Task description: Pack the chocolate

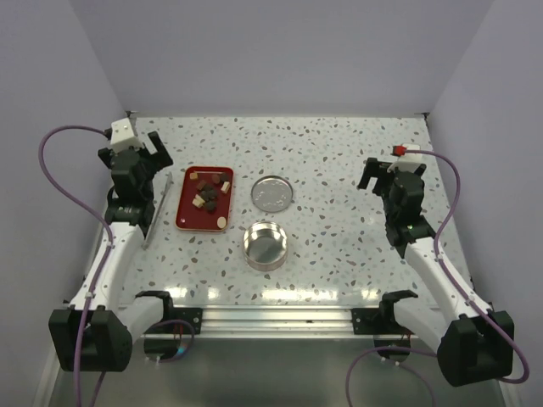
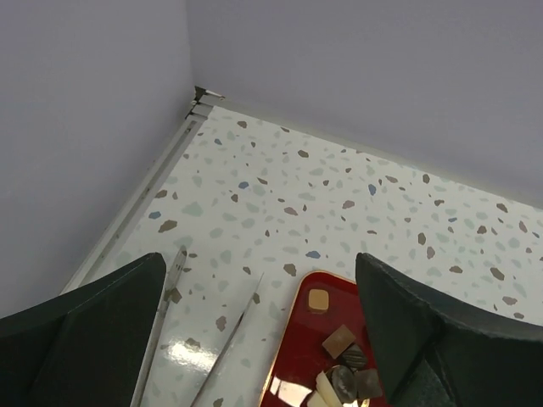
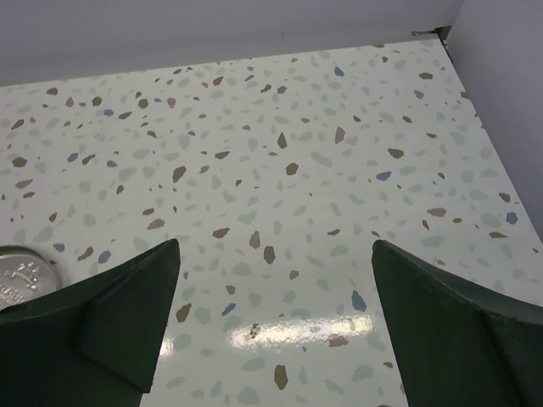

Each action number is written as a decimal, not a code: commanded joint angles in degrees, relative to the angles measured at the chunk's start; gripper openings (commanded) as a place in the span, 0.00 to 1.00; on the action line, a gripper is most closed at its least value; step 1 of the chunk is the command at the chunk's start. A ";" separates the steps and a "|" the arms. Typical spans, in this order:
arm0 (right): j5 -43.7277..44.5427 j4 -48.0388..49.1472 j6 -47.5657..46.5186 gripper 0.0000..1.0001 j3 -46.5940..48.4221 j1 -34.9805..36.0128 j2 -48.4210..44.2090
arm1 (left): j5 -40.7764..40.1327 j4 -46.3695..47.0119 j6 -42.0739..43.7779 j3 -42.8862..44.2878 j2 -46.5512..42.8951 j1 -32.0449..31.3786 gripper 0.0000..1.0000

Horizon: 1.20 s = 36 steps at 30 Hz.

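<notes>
Several small chocolate chunks [image 1: 210,188], dark brown and pale cream, lie on a red tray [image 1: 190,218] left of centre. The round tin [image 1: 265,244] stands open near the front middle, and its lid [image 1: 273,192] lies flat just behind it. My left gripper [image 1: 150,151] hovers open by the tray's far left corner, holding nothing. In the left wrist view the chocolate [image 2: 339,341] and tray [image 2: 297,360] sit under the right fingertip of the left gripper [image 2: 260,264]. My right gripper [image 1: 382,175] is open over bare table at the right. The right wrist view shows that gripper [image 3: 276,248] empty, with the lid [image 3: 21,277] at the left edge.
Metal tweezers [image 1: 159,209] lie on the table just left of the tray; in the left wrist view the tweezers [image 2: 222,352] pass between the fingers. Walls close in the table at the back and both sides. The corner [image 2: 202,95] is near the left arm.
</notes>
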 commanded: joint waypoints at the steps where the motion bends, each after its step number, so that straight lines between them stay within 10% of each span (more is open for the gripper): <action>1: 1.74 0.59 0.70 0.99 2.64 -0.22 -0.18 | -3.46 2.40 -0.12 -2.13 -1.47 0.39 1.00; 9: 2.27 -0.90 2.11 0.99 4.92 -0.22 2.98 | -10.32 0.38 -1.71 -6.10 5.54 0.73 1.00; 24: 2.18 -2.31 5.01 0.99 5.01 -0.22 1.76 | 11.09 11.98 5.58 -12.79 15.66 12.86 1.00; 36: 2.89 -2.05 5.19 0.99 4.40 -0.22 0.62 | 13.15 10.49 7.17 -11.47 23.22 12.95 0.99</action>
